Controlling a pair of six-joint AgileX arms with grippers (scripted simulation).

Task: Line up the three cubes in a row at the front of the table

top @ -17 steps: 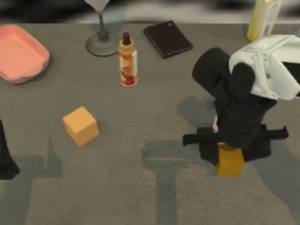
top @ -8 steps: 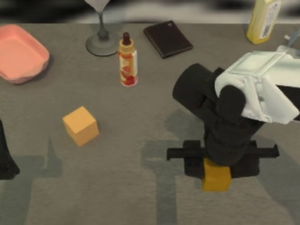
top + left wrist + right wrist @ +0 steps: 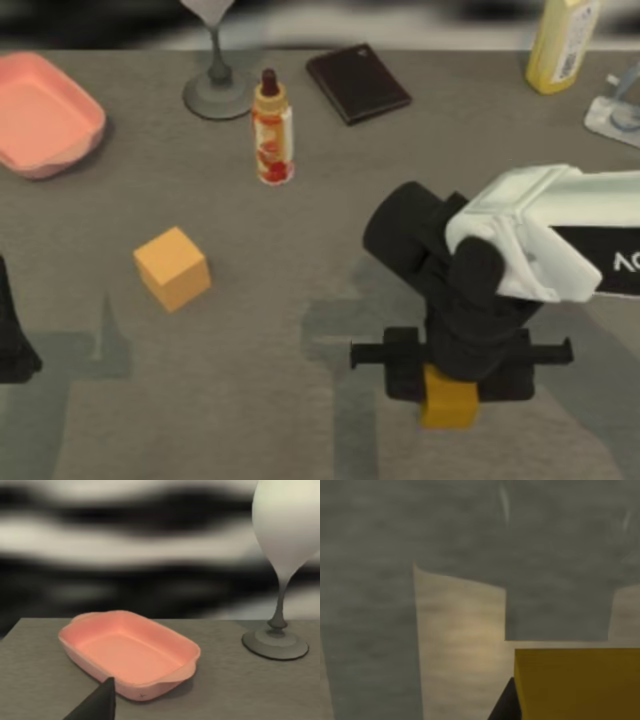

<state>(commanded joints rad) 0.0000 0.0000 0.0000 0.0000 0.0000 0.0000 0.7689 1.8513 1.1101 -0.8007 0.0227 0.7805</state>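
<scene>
My right gripper [image 3: 449, 383] is shut on the small dark mustard-yellow cube [image 3: 447, 402], holding it near the table's [image 3: 300, 420] front edge, right of centre. The right wrist view shows that cube [image 3: 577, 682] with one dark finger [image 3: 507, 706] against its side and shadowed tabletop beyond. A light-orange cube [image 3: 172, 267] rests on the table at middle left, well apart from the arm. My left gripper [image 3: 12, 345] stays parked at the left edge; a single dark fingertip [image 3: 100, 702] shows off-centre in the left wrist view, with nothing held.
A pink tray [image 3: 40, 115] sits at the back left, also in the left wrist view [image 3: 130, 652]. Along the back stand a stemmed glass [image 3: 215, 85], a sauce bottle [image 3: 272, 135], a dark wallet [image 3: 358, 82] and a yellow bottle [image 3: 562, 40]. A pale object [image 3: 615, 115] lies at the right edge.
My right arm has carried the mustard cube leftward and toward the front edge. The orange cube and my left arm have not moved.
</scene>
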